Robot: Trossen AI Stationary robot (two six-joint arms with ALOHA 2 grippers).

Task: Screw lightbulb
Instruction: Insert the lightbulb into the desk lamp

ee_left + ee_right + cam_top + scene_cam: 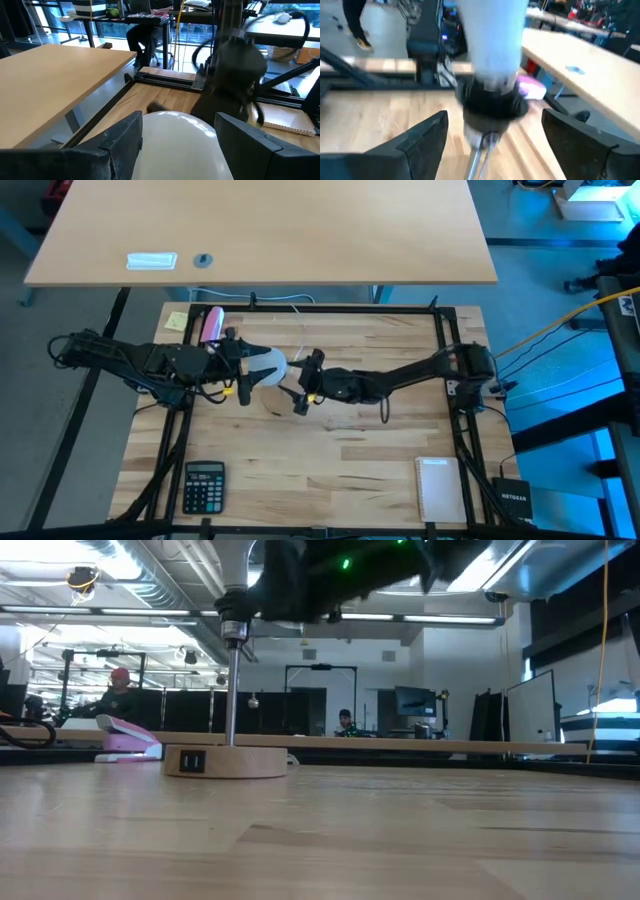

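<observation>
The white lightbulb stands upright with its narrow end in the black socket on top of a thin metal stem. The stem rises from a round wooden disc on the table. My left gripper reaches in from the table's left and is shut on the bulb's globe. My right gripper reaches in from the right at socket height. It is open, one finger on each side of the socket and stem, touching neither. In the low view the picture's top edge cuts off all but the bulb's lower part. My left gripper pinches the round frosted globe between its two fingers, one finger on each side. The fingers come in about level from the table's left. The bulb stays upright, its narrow end down in the socket, clear of the table.
A pink stapler and a yellow note lie at the far left. A calculator lies at the near left, and a notepad and a black box at the near right. A black frame rims the table. People sit in the room behind.
</observation>
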